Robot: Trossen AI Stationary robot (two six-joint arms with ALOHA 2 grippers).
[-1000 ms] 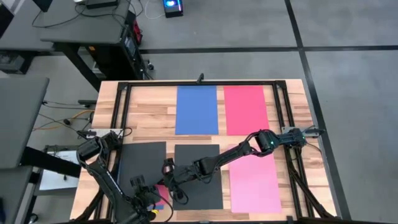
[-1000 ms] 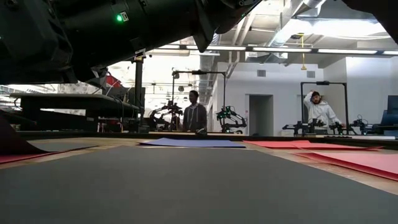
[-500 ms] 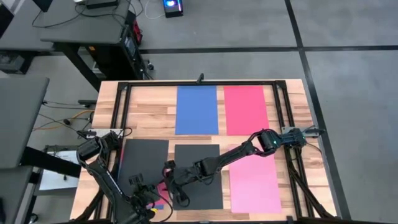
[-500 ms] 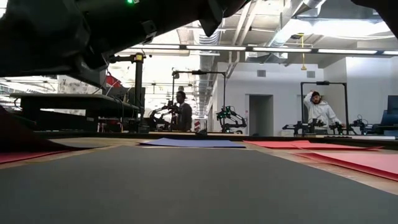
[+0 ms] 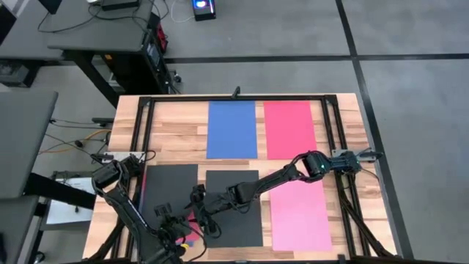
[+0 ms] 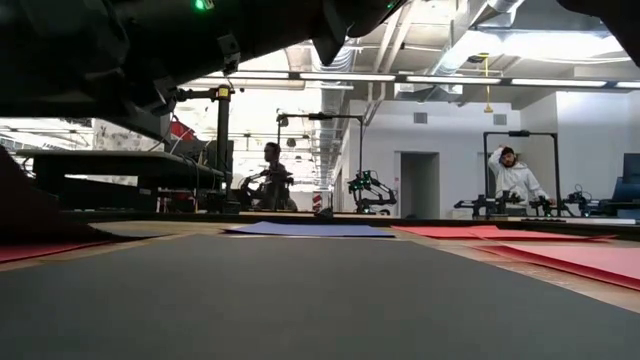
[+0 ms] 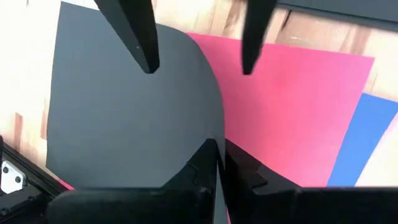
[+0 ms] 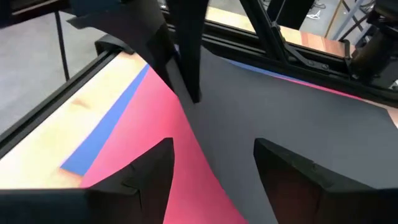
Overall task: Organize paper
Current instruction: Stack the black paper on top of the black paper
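Two black sheets on the near half of the table point(image 5: 183, 136): left black sheet point(image 7: 124, 118) and centre black sheet point(image 5: 234, 209), a narrow strip of wood between them.

- Left gripper point(image 7: 216, 152): fingers pressed together, pinching the near right edge of the left black sheet; sheet bowed up there, not flat.
- Right gripper point(image 8: 212, 148): fingers spread, nothing between them, low over the same sheet just beyond the left gripper's pinch. Not touching it, as far as can be told.
- Under the lifted sheet: pink-red sheet point(image 7: 292, 106), and a lower blue sheet point(image 7: 370, 143) poking out past its edge.
- Far half: far blue sheet point(image 5: 231, 129) and red sheet point(image 5: 290, 129) flat, side by side, apart. Pink sheet point(image 5: 300, 215) flat, just right of the centre black sheet.

Against a second ago: right gripper shut then, spread now. Left gripper slightly open then, pinching now. Left black sheet nudged slightly toward the centre one. Other sheets unmoved. Person point(image 6: 268, 170) in the room behind farther left.

Edges and room: black frame point(image 5: 234, 98) rimming the table. Bare wood left of the far blue sheet. Little room between the black pair; both grippers crowded over that gap at the near edge.
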